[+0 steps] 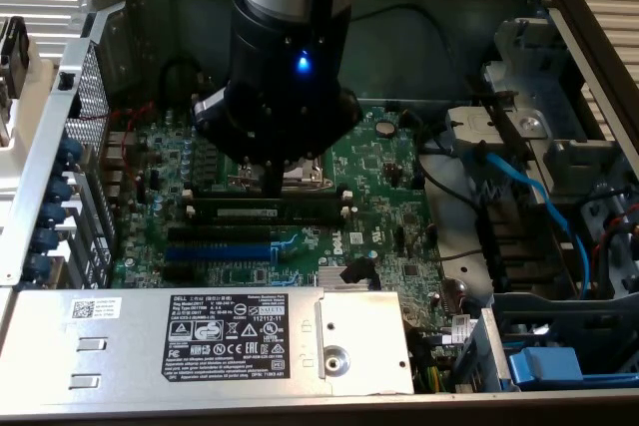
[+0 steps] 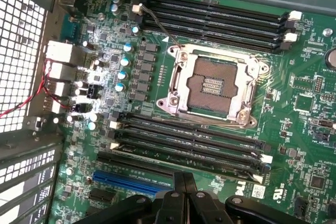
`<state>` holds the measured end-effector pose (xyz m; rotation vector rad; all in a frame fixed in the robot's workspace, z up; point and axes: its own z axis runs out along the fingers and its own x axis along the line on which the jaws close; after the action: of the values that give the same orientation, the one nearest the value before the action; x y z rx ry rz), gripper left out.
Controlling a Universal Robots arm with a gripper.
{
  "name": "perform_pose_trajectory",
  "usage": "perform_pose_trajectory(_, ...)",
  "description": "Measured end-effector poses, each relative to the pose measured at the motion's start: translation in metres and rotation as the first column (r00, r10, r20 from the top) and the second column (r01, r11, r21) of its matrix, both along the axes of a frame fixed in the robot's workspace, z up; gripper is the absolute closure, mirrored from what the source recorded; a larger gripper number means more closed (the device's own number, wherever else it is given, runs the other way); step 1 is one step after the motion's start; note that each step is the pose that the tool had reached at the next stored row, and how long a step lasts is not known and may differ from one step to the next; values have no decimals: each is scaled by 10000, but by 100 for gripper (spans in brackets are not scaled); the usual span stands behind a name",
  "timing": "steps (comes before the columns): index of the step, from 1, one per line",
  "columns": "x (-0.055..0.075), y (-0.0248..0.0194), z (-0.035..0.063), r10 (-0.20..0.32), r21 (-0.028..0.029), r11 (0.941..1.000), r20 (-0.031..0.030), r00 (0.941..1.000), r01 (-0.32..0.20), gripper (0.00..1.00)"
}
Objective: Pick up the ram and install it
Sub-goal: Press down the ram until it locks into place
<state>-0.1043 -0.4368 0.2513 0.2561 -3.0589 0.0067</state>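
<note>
Ram: light, stiff, fragile, standing on edge near the motherboard's middle; best pinched along its top edge. Tool shut just above.

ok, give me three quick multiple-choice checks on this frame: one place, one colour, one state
1. Where is the ram?
A. Flat on the power supply cover
B. Standing in a black slot between the CPU socket and the blue slot
C. In the drive cage

2. What colour is the one long slot that is not black?
A. Red
B. White
C. Blue

3. How is the gripper?
A. Shut, right above the ram
B. Wide open over the CPU socket
C. Shut on a cable

Answers:
1 B: the exterior view shows the stick with its white label upright in the slot next to the socket.
2 C: the slot beyond the black ones is plainly blue.
3 A: the fingers are together, pointing down at the stick's top edge.
</note>
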Motion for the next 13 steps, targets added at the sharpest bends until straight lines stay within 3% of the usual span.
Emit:
perform_pose_trajectory(9,0,0,1,-948,-24,9955,1,9955,948,90)
perform_pose_trajectory(13,0,0,1,-987,-31,9951,2,9951,987,90)
